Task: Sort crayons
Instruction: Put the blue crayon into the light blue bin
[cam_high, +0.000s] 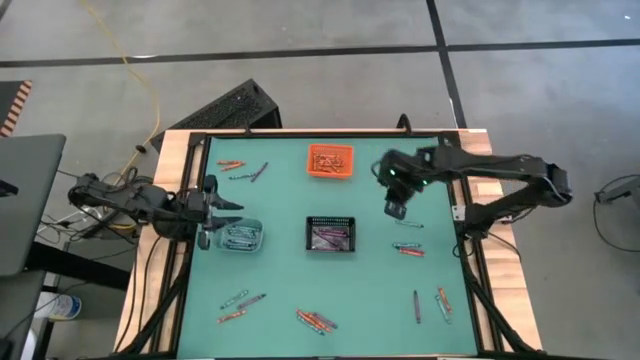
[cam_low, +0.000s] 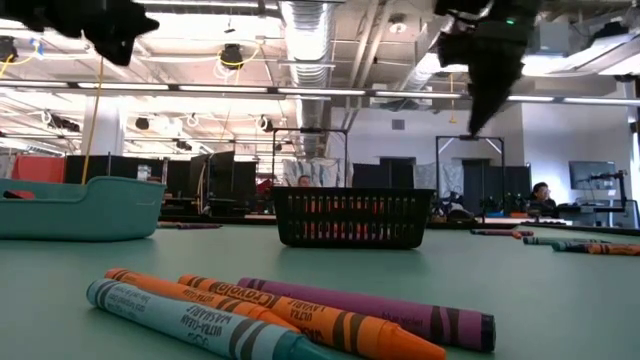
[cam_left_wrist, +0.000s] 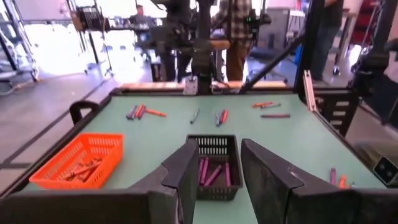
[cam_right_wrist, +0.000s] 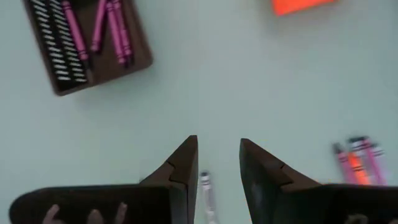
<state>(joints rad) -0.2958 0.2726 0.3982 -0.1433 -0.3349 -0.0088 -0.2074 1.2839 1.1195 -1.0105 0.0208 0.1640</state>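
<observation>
**Two robot arms over a green bench scattered with crayons**

Seen from above, the left arm reaches in from the bench's left edge. Its left gripper (cam_high: 222, 212) hangs just beside a clear bin (cam_high: 241, 237) that holds grey-blue crayons. Its fingers (cam_left_wrist: 186, 168) are spread apart with nothing between them.

The right arm stretches from the right edge toward the middle, bent at the elbow. The right gripper (cam_high: 396, 208) points down at the bench, between the orange bin (cam_high: 330, 160) and a small group of loose crayons (cam_high: 408, 248). Its fingers (cam_right_wrist: 180, 168) are also spread and hold nothing. A single pale crayon (cam_right_wrist: 207, 196) lies on the mat directly below the gap, partly cut off by the picture's edge.

The black bin (cam_high: 330, 234) sits mid-bench and holds several purple crayons (cam_right_wrist: 99, 28). The orange bin holds orange ones, hard to make out singly from above.

Loose crayons lie in small clusters: near the far left corner (cam_high: 244, 168), along the near left (cam_high: 240, 303), near the middle front (cam_high: 315, 320) and near the right front (cam_high: 432, 303). They are thin paper-wrapped sticks in orange, purple and grey-blue.

From bench height, four lie side by side up close (cam_low: 290, 315): one grey-blue, two orange, one purple, with the grey-blue one's tip at the edge of the frame. People stand in the room beyond, blurred.
</observation>
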